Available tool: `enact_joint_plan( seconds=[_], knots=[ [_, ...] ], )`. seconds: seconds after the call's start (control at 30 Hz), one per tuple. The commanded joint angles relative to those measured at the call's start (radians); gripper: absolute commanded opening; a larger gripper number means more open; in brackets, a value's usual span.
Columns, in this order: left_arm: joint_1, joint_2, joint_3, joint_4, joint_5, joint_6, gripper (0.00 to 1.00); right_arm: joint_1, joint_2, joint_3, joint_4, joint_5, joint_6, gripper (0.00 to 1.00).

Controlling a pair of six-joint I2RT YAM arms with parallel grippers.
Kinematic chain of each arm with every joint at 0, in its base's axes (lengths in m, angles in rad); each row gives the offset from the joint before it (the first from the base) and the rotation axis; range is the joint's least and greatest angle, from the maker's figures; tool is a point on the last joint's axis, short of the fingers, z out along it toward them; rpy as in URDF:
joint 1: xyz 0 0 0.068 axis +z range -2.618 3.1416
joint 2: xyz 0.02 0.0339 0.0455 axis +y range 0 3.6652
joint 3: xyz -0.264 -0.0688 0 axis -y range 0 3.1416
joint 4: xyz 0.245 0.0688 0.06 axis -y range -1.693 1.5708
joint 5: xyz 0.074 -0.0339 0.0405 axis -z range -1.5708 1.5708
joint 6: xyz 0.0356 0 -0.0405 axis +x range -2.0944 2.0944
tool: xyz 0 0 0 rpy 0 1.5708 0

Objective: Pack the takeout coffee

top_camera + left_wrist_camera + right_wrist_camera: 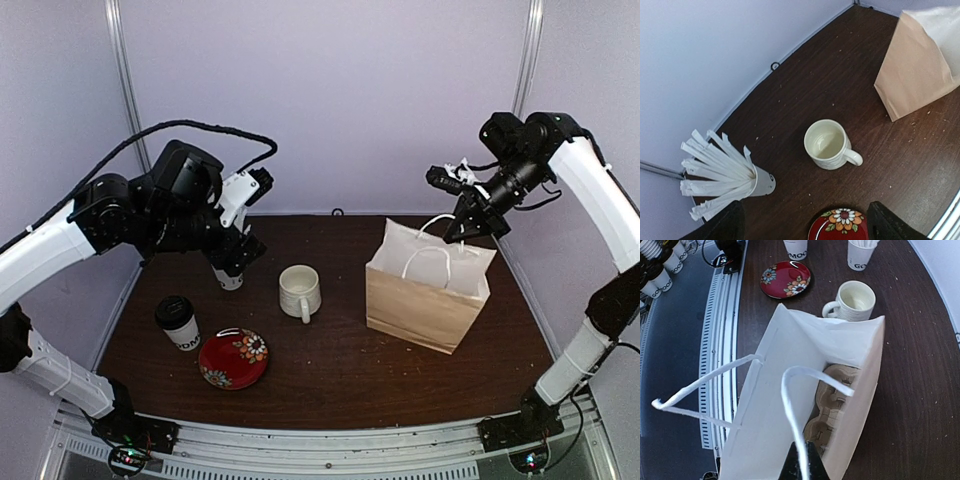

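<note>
The takeout coffee (177, 322), a white paper cup with black lettering and a black lid, stands at the table's left front; its lower part also shows in the right wrist view (796, 247). My left gripper (232, 264) hovers behind it above the straw cup. It is open, with its fingers (722, 226) spread wide and nothing between them. My right gripper (461, 235) is shut at the open top of the brown paper bag (425, 290), which stands on the table. A cardboard cup carrier (832, 405) lies inside the bag.
A white mug (300, 292) stands mid-table. A red flowered plate (233, 358) lies beside the coffee. A paper cup of white straws (745, 181) sits near the back left wall. The bag's front handle (705, 385) hangs loose.
</note>
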Motion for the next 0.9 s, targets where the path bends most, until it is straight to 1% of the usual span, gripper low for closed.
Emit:
enact_joint_plan(
  seconds=[0.0, 0.1, 0.17, 0.23, 0.3, 0.43, 0.53, 0.6, 0.67, 0.7, 0.77, 0.87],
  knots=[
    [0.034, -0.005, 0.036, -0.189, -0.125, -0.156, 0.9, -0.095, 0.075, 0.029, -0.114, 0.019, -0.024, 0.04],
    [0.108, -0.013, 0.017, -0.289, -0.128, -0.256, 0.96, -0.141, 0.113, 0.066, -0.104, -0.014, -0.008, 0.13],
    [0.173, -0.031, -0.014, -0.314, -0.085, -0.289, 0.97, -0.156, 0.127, 0.086, -0.103, -0.035, 0.002, 0.18],
    [0.25, -0.049, -0.053, -0.322, -0.02, -0.313, 0.98, -0.16, 0.13, 0.096, -0.094, -0.037, 0.011, 0.29],
    [0.303, -0.056, -0.077, -0.34, 0.007, -0.334, 0.98, -0.16, 0.119, 0.097, -0.077, -0.028, 0.029, 0.39],
    [0.369, -0.057, -0.111, -0.396, 0.016, -0.368, 0.97, -0.17, 0.072, 0.091, -0.019, 0.008, 0.096, 0.52],
    [0.406, -0.067, -0.141, -0.42, 0.037, -0.387, 0.98, -0.185, 0.019, 0.053, 0.059, 0.043, 0.168, 0.65],
    [0.447, -0.077, -0.167, -0.428, 0.067, -0.391, 0.98, -0.195, -0.016, 0.033, 0.12, 0.067, 0.226, 0.75],
    [0.499, -0.081, -0.199, -0.431, 0.109, -0.39, 0.98, -0.199, -0.055, 0.017, 0.186, 0.084, 0.279, 0.98],
    [0.527, -0.079, -0.216, -0.429, 0.135, -0.387, 0.97, -0.199, -0.075, 0.005, 0.216, 0.087, 0.304, 0.99],
    [0.566, -0.067, -0.246, -0.426, 0.176, -0.379, 0.98, -0.199, -0.119, -0.027, 0.273, 0.079, 0.346, 0.99],
    [0.578, -0.038, -0.284, -0.411, 0.204, -0.359, 0.97, -0.199, -0.166, -0.064, 0.327, 0.048, 0.381, 0.99]
  ],
)
